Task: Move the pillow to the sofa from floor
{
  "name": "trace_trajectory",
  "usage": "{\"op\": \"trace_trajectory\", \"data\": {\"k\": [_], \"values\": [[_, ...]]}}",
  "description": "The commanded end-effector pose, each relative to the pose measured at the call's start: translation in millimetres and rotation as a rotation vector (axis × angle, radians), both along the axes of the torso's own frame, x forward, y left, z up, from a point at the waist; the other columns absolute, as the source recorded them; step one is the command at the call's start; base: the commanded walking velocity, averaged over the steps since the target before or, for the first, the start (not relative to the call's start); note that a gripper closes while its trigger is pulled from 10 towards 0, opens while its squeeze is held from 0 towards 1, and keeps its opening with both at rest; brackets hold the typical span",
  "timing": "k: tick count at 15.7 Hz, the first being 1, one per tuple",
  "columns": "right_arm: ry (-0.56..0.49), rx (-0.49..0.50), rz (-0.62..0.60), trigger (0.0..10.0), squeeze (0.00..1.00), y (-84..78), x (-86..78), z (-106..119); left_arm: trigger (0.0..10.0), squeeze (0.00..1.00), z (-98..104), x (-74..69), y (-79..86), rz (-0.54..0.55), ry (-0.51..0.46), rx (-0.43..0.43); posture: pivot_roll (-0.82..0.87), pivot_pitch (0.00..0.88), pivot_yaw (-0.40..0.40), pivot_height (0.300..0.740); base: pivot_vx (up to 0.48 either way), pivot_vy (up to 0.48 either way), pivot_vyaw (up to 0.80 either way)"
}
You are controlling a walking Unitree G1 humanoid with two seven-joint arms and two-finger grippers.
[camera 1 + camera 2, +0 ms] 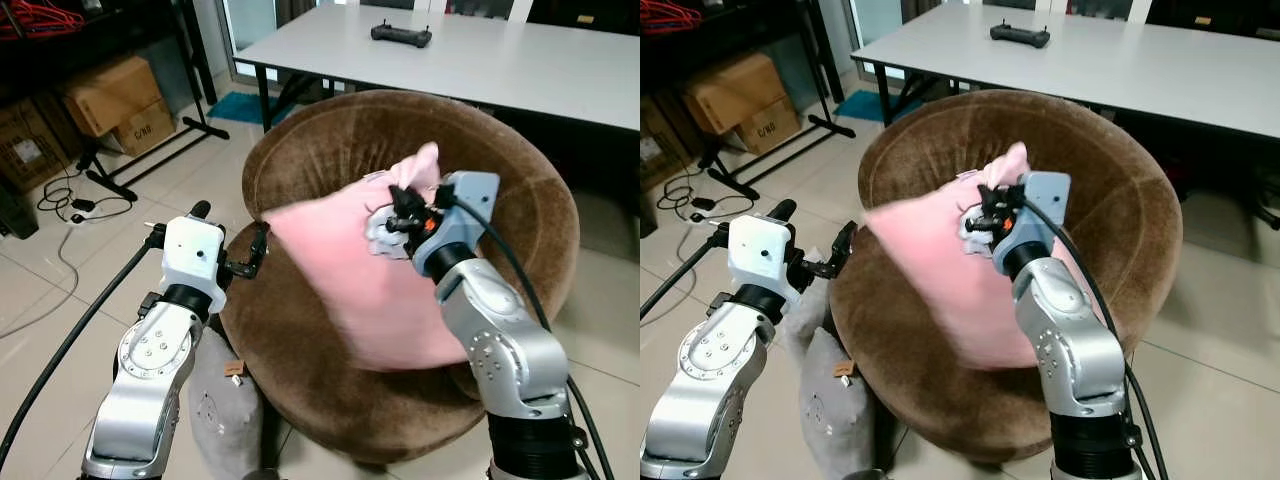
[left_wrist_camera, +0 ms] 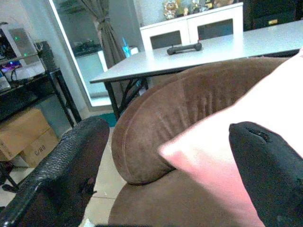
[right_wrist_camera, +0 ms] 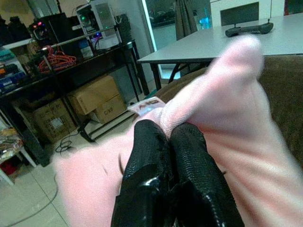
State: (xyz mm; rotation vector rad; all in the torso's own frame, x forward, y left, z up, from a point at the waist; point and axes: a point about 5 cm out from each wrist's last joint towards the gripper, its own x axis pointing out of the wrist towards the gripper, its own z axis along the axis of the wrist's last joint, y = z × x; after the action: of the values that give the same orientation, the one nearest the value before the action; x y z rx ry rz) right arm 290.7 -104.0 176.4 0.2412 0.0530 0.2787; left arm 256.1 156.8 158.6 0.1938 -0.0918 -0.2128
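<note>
step: placing | pink pillow [image 1: 370, 290] hangs over the brown sofa [image 1: 520, 200] seat, off the floor | right gripper [image 1: 400, 215] fingers pinched shut on its top corner | left gripper [image 1: 255, 250] fingers spread, empty, beside pillow edge | next: likely lower and release onto seat

A cardboard box [image 1: 140, 128] on the floor under the dark shelving carries a short black marking that looks like "C/NO", though the letters are small and not certain. In the right wrist view a white fabric tag [image 3: 147, 105] on the pink pillow [image 3: 236, 118] bears red print too blurred to read. Another box [image 1: 24, 150] farther left has a white label whose print cannot be made out
</note>
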Motion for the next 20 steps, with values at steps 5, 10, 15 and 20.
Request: {"op": "trace_trajectory", "data": {"k": [5, 10, 15, 20], "values": [[-0.043, 0.008, 0.011, 10.0, 0.0, 6.0, 1.7, 11.0, 10.0, 0.0, 0.0, 0.4, 2.0, -0.002, 0.003, 0.008, 0.04, 0.0, 0.057, 0.74, 0.212, 0.0, -0.64], [-0.048, -0.008, 0.004, 10.0, 0.0, 5.9, 1.7, 10.3, 10.0, 0.0, 0.7, 1.6, 1.7, -0.008, 0.003, 0.009, 0.04, 0.0, 0.062, 0.74, 0.286, 0.0, 0.0], [-0.052, -0.013, 0.017, 10.0, 0.0, 7.6, 1.4, 10.3, 10.0, 0.0, 0.2, 0.9, 1.0, -0.009, 0.005, 0.011, 0.05, 0.0, 0.06, 0.74, 0.285, 0.0, 0.0], [-0.036, -0.003, 0.017, 10.0, 0.0, 9.5, 3.4, 10.9, 10.0, 0.0, -3.2, -1.3, -0.8, -0.02, 0.022, 0.041, 0.06, 0.0, 0.055, 0.74, 0.0, 0.0, 0.0]]}}
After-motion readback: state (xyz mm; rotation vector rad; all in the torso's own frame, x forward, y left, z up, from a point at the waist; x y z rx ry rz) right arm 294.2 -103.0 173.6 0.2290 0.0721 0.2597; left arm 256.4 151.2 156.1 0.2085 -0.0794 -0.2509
